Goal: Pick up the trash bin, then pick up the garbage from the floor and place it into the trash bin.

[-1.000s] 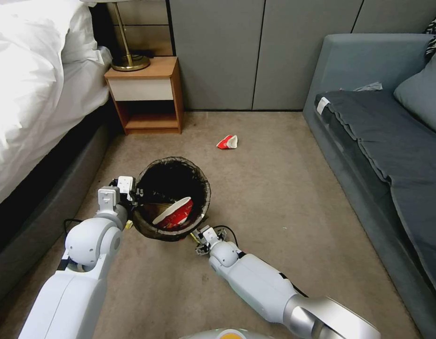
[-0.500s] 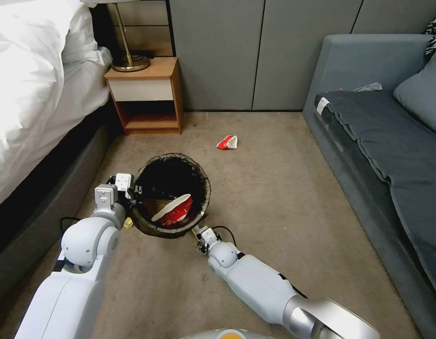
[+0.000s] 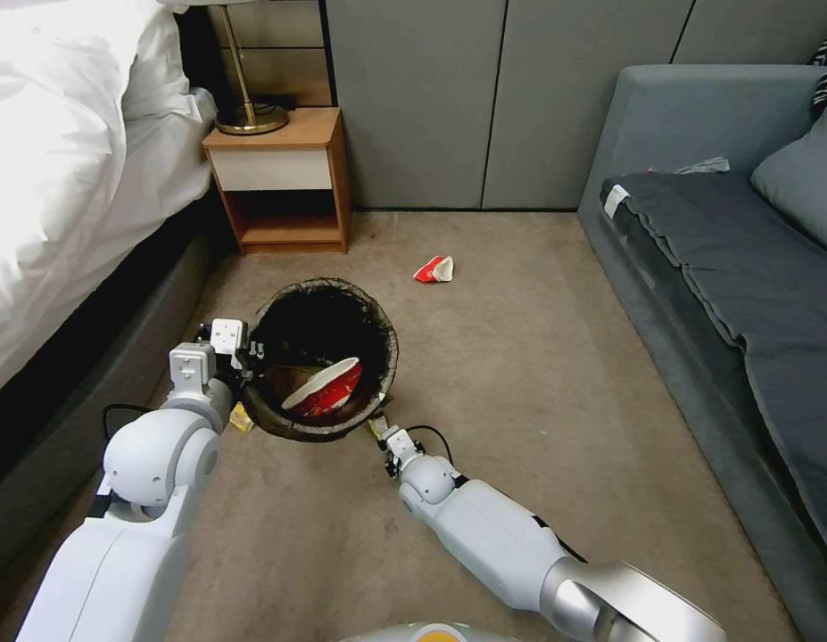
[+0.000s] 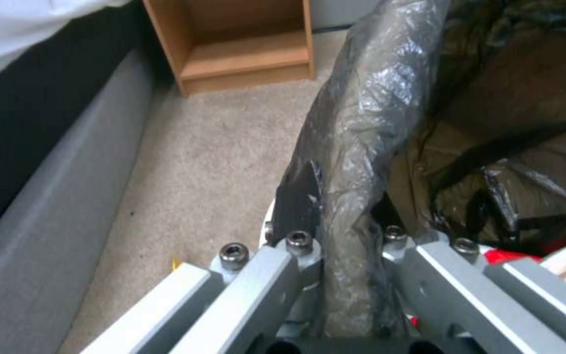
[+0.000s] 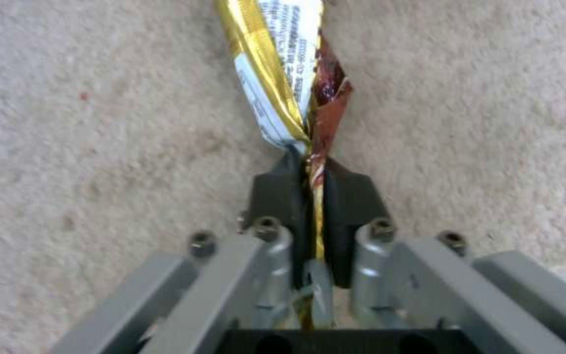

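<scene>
Your right gripper [image 5: 314, 196] pinches the thin, slippery yellow wrapper [image 5: 280, 73] by its end beside the trash bin [image 3: 322, 303], whose bag-covered rim your left gripper [image 4: 345, 221] clamps, so keep both grips firm.

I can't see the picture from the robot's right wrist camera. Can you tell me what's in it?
The right gripper has its dark jaws shut on a twisted snack wrapper, shiny gold and white with a brown part, which sticks out past the jaws. Under it is the floor, a plain beige carpet.
</scene>
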### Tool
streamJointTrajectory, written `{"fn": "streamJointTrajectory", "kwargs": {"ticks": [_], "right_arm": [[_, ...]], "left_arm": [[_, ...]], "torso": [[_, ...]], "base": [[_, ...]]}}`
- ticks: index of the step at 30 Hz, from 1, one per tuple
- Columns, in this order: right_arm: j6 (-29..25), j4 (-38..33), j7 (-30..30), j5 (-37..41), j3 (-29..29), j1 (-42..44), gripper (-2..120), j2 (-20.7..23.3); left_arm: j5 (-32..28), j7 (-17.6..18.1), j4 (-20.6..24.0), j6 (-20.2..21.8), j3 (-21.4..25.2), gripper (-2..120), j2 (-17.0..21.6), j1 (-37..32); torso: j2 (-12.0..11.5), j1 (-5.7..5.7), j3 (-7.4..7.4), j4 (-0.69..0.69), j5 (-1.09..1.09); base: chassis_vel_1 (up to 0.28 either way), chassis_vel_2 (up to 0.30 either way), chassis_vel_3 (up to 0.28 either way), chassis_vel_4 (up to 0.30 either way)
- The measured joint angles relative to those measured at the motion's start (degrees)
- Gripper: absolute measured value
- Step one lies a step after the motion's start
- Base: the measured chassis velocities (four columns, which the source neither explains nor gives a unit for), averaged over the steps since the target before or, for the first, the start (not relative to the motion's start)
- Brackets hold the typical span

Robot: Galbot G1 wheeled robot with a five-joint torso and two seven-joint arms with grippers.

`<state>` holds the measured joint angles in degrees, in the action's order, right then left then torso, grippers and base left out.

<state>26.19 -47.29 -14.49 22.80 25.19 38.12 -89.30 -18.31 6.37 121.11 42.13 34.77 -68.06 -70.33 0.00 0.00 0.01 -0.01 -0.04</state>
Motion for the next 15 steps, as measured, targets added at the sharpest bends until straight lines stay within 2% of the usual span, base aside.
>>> {"fn": "streamJointTrajectory", "kwargs": {"ticks": [1, 2, 3, 15], "right_arm": [[0.00, 0.00, 0.00, 0.00, 0.00, 0.00, 8, 0.00], [0.19, -0.27, -0.06, 0.13, -0.01, -0.07, 1, 0.30], [0.31, -0.41, -0.11, 0.35, -0.03, -0.19, 0, 0.54], [0.49, -1.09, -0.16, 0.72, -0.42, -0.57, 0, 1.35]], "left_arm": [[0.00, 0.00, 0.00, 0.00, 0.00, 0, 0.00, 0.00], [0.16, -0.01, 0.39, 0.00, 0.06, 0, 0.04, -0.06], [0.20, -0.05, 0.79, 0.00, 0.09, 0, 0.07, -0.09], [-0.41, 0.03, 3.03, 0.00, 0.91, 0, 0.70, -0.54]], "torso": [[0.00, 0.00, 0.00, 0.00, 0.00], [0.00, 0.00, 0.00, -0.01, 0.01], [0.00, 0.00, 0.00, -0.02, 0.00], [-0.01, 0.00, 0.00, -0.01, 0.02]], "base": [[0.000, 0.000, 0.000, 0.000], [0.000, 0.000, 0.000, 0.000], [0.000, 0.000, 0.000, 0.000], [0.000, 0.000, 0.000, 0.000]]}}
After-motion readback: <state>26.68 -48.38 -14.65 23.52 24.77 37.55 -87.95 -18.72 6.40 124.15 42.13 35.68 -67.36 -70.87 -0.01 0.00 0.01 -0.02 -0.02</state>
